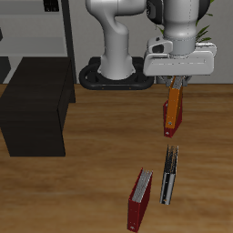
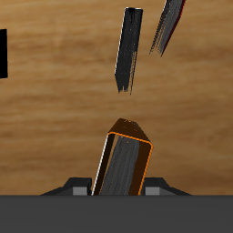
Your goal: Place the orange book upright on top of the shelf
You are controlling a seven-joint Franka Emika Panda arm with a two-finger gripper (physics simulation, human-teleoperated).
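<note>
From the exterior view I see the fingers [image 1: 174,86] closed on the top edge of the orange book [image 1: 171,115], which hangs upright above the worktop [image 1: 91,164]; the shelf [image 1: 36,100] sits at about nine o'clock from it, well apart; a dark red book [image 1: 138,199] and a black-and-grey book [image 1: 169,177] lie at six o'clock, nearer the front edge. In the wrist view the orange book [image 2: 123,164] fills the space between the fingers, pale pages showing; I judge it stiff, light, with smooth covers that could slip; a pinch across both covers near the spine seems safest to me.
</note>
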